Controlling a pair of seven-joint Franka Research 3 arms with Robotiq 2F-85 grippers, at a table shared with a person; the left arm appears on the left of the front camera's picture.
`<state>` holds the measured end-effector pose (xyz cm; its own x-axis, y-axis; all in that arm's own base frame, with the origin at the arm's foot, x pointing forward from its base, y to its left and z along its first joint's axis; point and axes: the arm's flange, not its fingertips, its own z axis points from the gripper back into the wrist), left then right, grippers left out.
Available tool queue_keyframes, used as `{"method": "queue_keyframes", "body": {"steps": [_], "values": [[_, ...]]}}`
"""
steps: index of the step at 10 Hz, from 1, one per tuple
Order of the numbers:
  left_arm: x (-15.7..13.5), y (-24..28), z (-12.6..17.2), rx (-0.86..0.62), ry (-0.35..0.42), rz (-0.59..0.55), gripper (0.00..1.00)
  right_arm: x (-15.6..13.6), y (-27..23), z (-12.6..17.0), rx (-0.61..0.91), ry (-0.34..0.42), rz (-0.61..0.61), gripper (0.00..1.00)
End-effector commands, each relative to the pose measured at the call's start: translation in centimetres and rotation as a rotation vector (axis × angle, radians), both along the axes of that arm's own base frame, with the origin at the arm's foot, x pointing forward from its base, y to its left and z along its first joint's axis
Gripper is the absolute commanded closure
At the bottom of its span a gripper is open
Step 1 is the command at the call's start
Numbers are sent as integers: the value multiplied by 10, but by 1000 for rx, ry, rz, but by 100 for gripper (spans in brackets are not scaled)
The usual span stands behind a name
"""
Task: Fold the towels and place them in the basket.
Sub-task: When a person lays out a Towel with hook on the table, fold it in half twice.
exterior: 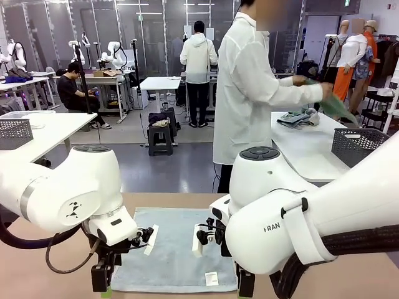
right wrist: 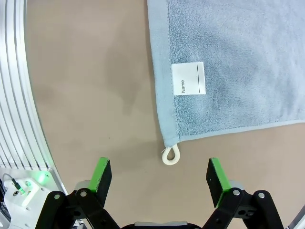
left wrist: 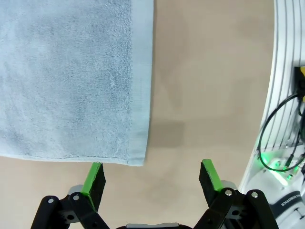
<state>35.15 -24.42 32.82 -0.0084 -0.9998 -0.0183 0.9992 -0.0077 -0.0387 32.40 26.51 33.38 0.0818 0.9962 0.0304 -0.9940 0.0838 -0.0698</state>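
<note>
A pale blue-grey towel (exterior: 174, 249) lies flat on the tan table between my two arms. My left gripper (exterior: 102, 281) hangs open just off its near left corner. In the left wrist view that towel corner (left wrist: 136, 160) lies just ahead of one green pad (left wrist: 94, 177) of the left gripper (left wrist: 152, 175). My right gripper (exterior: 245, 284) stands open at the near right corner. In the right wrist view the towel's white loop (right wrist: 171, 155) and label (right wrist: 188, 78) lie just ahead of the right gripper (right wrist: 159, 177). Neither gripper holds anything. A dark grey lattice basket (exterior: 358, 146) stands on the white table behind, at the right.
A person in a white coat (exterior: 249, 93) stands beyond the table, turned to the white side table (exterior: 305, 152), holding a green cloth (exterior: 336, 103). Crumpled cloths (exterior: 299, 118) lie there. Another lattice basket (exterior: 14, 132) sits on a white table at the left.
</note>
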Motion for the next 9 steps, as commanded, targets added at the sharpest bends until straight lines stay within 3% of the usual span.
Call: {"method": "queue_keyframes", "body": {"steps": [1,5,9], "values": [[-10,5,-7,-27,-33,4,0,2,4,-13,18,-29,24,0],[-9,10,-22,-75,-98,-25,0,7,10,-23,43,-46,63,0],[-4,10,-28,-90,-93,-41,0,14,7,-34,40,-28,58,0]]}}
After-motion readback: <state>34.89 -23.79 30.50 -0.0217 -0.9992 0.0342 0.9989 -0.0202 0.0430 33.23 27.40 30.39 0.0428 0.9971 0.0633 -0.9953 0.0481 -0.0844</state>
